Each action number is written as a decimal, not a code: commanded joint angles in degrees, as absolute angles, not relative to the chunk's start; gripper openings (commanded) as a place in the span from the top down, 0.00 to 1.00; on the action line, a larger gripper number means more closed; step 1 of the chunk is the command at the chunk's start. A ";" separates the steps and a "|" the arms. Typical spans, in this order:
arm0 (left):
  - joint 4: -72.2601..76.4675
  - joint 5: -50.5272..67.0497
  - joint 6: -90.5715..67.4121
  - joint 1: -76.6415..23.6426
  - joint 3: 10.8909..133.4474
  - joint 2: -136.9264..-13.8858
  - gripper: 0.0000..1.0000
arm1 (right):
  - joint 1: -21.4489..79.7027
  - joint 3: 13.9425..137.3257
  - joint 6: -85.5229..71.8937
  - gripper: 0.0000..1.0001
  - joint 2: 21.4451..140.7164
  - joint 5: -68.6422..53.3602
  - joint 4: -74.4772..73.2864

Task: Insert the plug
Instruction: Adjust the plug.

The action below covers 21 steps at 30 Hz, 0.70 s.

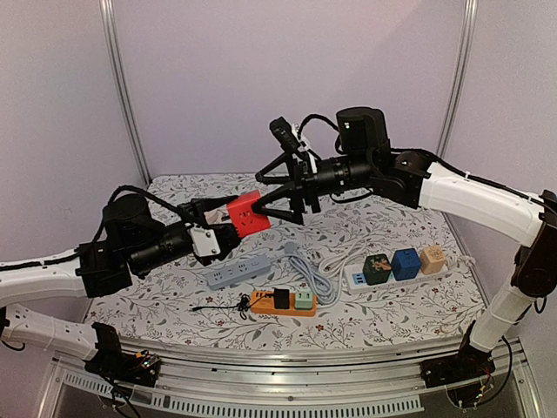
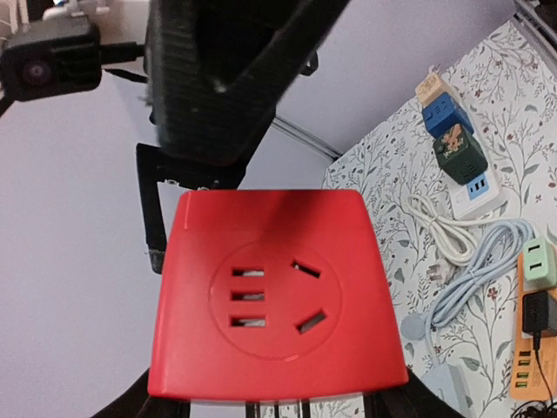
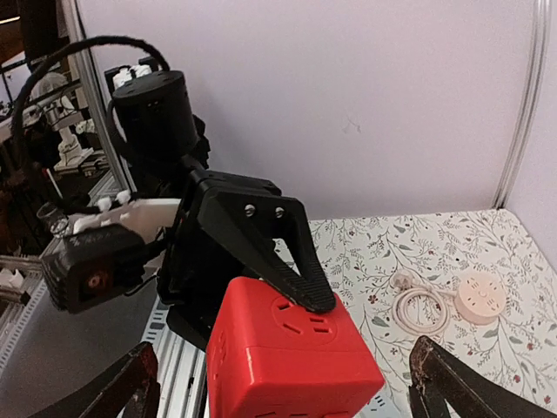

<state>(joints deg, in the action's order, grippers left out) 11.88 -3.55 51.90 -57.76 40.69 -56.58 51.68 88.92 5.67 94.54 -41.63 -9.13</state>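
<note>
Above floral table (image 1: 392, 318), left fingers (image 3: 287, 261) grip red socket cube (image 1: 248, 214); right fingers (image 3: 452, 387) gape wide.

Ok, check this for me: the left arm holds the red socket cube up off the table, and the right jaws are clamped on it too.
Wrong on the right jaws: the right wrist view shows them spread wide, one each side of the red socket cube with a gap, not clamped. The left arm does hold it up off the table.
</note>
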 commanded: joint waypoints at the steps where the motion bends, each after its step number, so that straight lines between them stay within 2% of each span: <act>1: 26.94 -5.91 70.67 -58.47 36.81 -55.92 1.00 | 51.27 89.91 -12.48 0.01 95.06 -34.99 -8.41; 5: 28.22 -4.79 72.43 -58.45 36.03 -55.57 1.00 | 52.15 88.85 -12.07 0.01 96.68 -34.35 -8.43; 9: 28.70 -4.33 73.27 -58.49 35.53 -55.95 1.00 | 53.22 90.33 -8.23 0.02 98.47 -39.00 -8.44; 15: 27.94 -5.08 72.16 -58.54 36.36 -56.59 1.00 | 53.22 90.70 -7.04 0.26 100.89 -44.14 -7.24; 17: 27.60 -5.11 72.02 -58.57 36.34 -56.61 1.00 | 53.14 90.31 -7.25 0.44 101.03 -45.37 -6.08; 18: 27.60 -4.77 71.95 -58.54 36.04 -56.62 1.00 | 53.15 90.04 -7.62 0.59 101.06 -45.84 -5.02; 19: 27.56 -4.39 72.00 -58.54 35.84 -56.57 1.00 | 53.16 89.75 -8.10 0.69 101.07 -46.24 -4.10; 20: 27.60 -4.03 71.94 -58.54 35.56 -56.44 1.00 | 53.18 89.21 -8.57 0.86 100.94 -46.49 -2.62; 21: 27.53 -3.70 71.70 -58.54 35.35 -56.40 1.00 | 53.13 88.50 -8.87 0.96 100.54 -46.64 -1.07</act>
